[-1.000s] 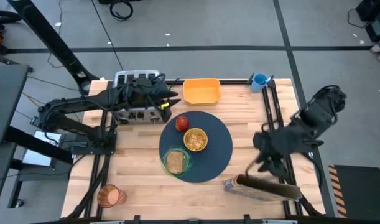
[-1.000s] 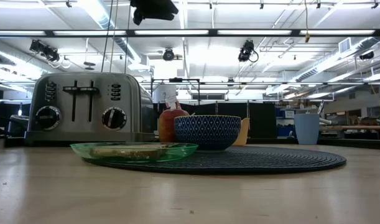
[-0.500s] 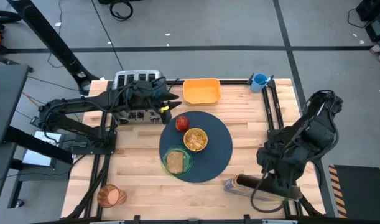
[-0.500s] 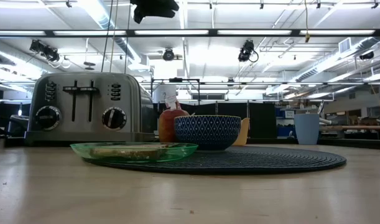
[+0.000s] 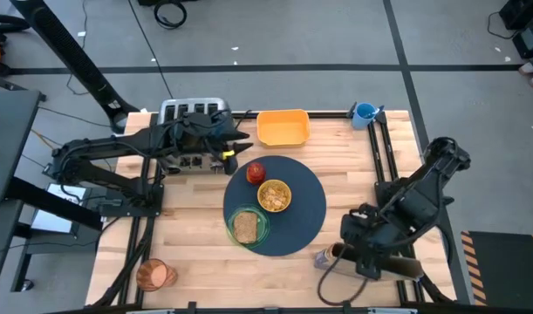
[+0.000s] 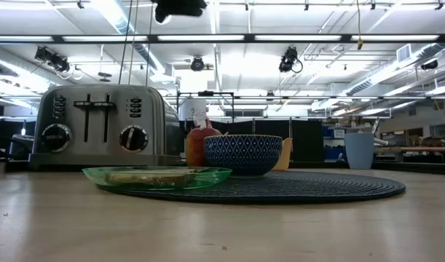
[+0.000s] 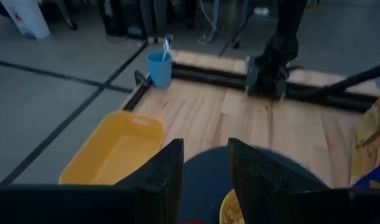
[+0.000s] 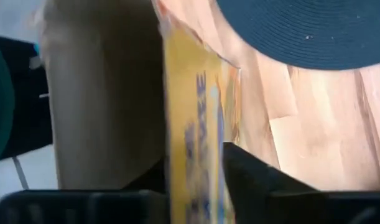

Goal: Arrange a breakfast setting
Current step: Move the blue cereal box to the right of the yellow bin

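Note:
The dark round mat [image 5: 303,209] lies mid-table. On it rest the green plate [image 5: 259,228] with the toast slice [image 5: 244,228], the cereal bowl [image 5: 275,195] and the red apple [image 5: 255,172]. The amber cup [image 5: 154,274] stands at the near left corner. A pale handle sticks out of a blue cup [image 7: 158,67] at the far right. My left gripper [image 7: 205,177] is open and empty, up between the toaster and the apple. My right gripper [image 8: 193,186] is open at the open end of an upright cereal box [image 5: 375,260], its fingers either side of the yellow wall [image 8: 190,118]. My right gripper's fingers stand on either side of the cereal box's yellow wall [image 8: 193,146] at its open end, coming along the box from the table's right. I cannot tell whether they touch it. The box stands upright on the table.
A steel toaster [image 5: 194,135] and a yellow container [image 5: 283,127] stand along the far edge. Black rails [image 5: 384,166] run down the right side. Bare wood lies between the mat and the amber cup.
My right gripper has gone down and toward the table's near edge, then swung left to the open end of the cereal box. The box and the things on the mat have stayed where they were.

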Available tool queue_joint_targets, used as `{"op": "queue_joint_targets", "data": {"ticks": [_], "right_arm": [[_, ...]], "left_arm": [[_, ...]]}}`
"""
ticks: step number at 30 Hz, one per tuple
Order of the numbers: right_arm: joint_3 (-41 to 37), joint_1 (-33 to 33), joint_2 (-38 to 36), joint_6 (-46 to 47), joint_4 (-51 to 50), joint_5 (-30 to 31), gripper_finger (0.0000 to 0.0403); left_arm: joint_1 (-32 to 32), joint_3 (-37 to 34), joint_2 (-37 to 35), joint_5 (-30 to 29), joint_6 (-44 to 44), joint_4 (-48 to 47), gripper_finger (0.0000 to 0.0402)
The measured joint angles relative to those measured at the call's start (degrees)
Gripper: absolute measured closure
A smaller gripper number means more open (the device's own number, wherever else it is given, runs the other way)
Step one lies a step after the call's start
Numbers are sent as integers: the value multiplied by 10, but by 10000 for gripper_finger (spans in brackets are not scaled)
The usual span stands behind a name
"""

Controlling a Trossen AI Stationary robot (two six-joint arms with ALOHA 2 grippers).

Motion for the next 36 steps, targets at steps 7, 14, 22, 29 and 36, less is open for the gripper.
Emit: {"op": "queue_joint_targets", "data": {"ticks": [7, 14, 22, 29, 36], "right_arm": [[0, -35, 3, 36, -26, -2, 392], [-1, -52, -33, 121, -92, 12, 397], [2, -92, -122, 171, -95, 106, 399], [2, -211, -177, 143, -93, 157, 400], [-1, -373, -211, 57, -94, 139, 400]], "left_arm": [[0, 0, -59, 0, 28, 0, 269], [0, 0, -114, 0, 60, -2, 269], [0, 1, -140, 0, 76, -2, 269], [0, 1, -141, 0, 89, -15, 269], [0, 1, -141, 0, 90, -35, 269]]}}
